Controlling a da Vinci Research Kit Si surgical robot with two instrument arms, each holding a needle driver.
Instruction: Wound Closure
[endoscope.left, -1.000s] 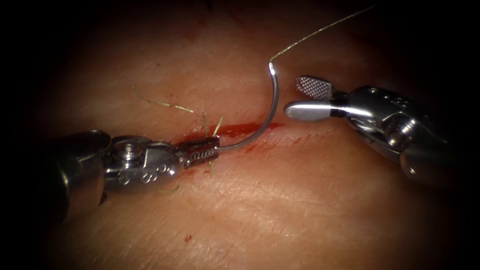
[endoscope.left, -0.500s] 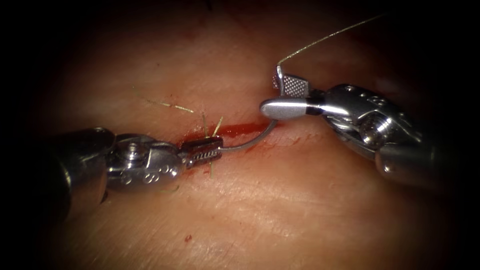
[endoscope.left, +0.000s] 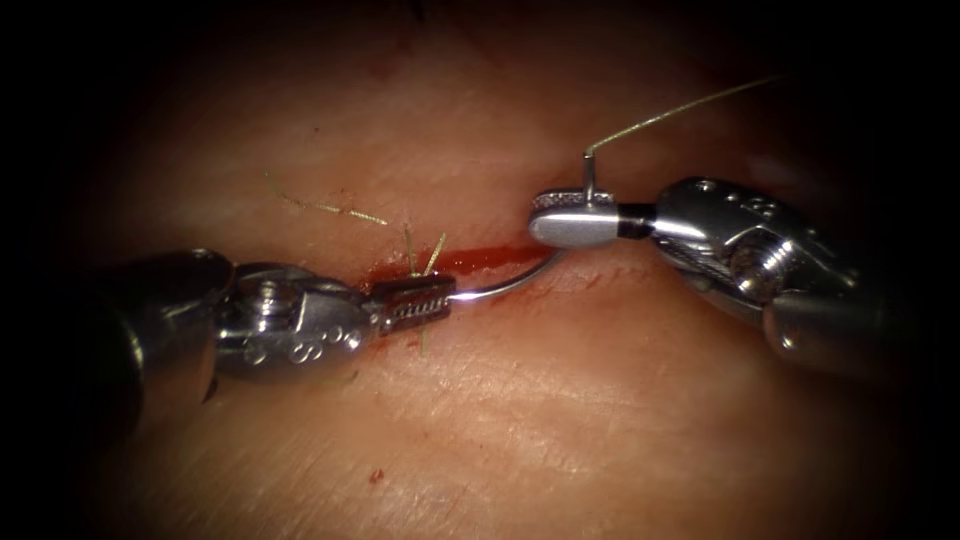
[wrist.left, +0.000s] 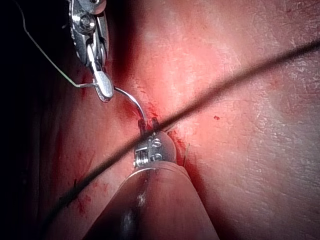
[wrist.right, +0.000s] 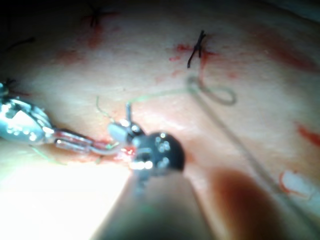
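The curved needle (endoscope.left: 510, 285) hangs just above the red cut (endoscope.left: 490, 258), free of the tissue (endoscope.left: 560, 420), and spans the gap between the two tools. My left gripper (endoscope.left: 450, 295) comes in from the left and is shut on the needle's pointed end. My right gripper (endoscope.left: 537, 215) is shut on the needle close to its tail, which stands up above the jaws. Pale thread (endoscope.left: 680, 108) runs from the tail up and to the right. The left wrist view has the needle (wrist.left: 131, 100) arching from the right tool (wrist.left: 102, 87) to my left tool (wrist.left: 152, 150).
Short cut ends of thread (endoscope.left: 330, 208) and two upright stitch tails (endoscope.left: 425, 250) sit by the cut's left end. A dark strand (wrist.left: 225, 85) crosses the left wrist view. In the right wrist view, dark stitches (wrist.right: 197, 47) and a loose thread loop (wrist.right: 215, 95) lie on the tissue.
The right tool, open a second ago, moved left to the needle and shut on it near the tail. The needle's tail end has dropped lower. The left tool has stayed at the pointed end.
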